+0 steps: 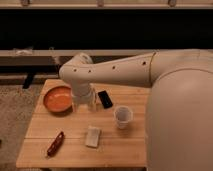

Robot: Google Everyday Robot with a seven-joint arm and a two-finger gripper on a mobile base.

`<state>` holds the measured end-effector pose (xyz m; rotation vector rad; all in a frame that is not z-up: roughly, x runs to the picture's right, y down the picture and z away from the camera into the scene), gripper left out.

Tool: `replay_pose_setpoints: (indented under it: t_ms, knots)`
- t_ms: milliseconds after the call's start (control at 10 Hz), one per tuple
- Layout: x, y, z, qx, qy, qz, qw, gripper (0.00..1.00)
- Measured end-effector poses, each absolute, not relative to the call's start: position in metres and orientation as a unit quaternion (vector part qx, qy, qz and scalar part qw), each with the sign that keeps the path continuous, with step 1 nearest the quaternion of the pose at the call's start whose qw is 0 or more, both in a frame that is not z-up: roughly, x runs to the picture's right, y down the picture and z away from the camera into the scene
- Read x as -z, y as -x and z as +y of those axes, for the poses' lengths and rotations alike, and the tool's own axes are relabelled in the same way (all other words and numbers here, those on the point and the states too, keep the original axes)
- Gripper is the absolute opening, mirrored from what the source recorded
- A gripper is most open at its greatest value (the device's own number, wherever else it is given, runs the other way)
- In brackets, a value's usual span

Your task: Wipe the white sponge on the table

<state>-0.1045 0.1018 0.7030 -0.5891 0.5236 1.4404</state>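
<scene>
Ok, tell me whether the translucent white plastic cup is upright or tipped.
Upright: the cup stands on the light wooden table, round mouth facing up. The hand hangs open behind it, beside the orange bowl.

Bulky cream-white arm, smooth rounded shell, small dark dots — pale hand over the table

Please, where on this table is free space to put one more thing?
Free: the front strip of the table right of the white sponge; also the left patch between the orange bowl and the red-brown object. Crowded: the back middle, where the gripper, jaws open, hangs between bowl and black phone, near the cup.
</scene>
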Motion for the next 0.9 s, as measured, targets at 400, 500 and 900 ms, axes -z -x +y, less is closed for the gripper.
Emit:
replay_pose_setpoints:
  t_ms: [400, 500, 900]
  knots:
    - [-0.703, 0.104, 0.102, -0.642, 0.263, 0.233, 0.682, 0.65]
    - [-0.703, 0.104, 0.102, -0.642, 0.262, 0.234, 0.682, 0.65]
    - [-0.688, 0.092, 0.098, -0.644, 0.238, 0.253, 0.682, 0.65]
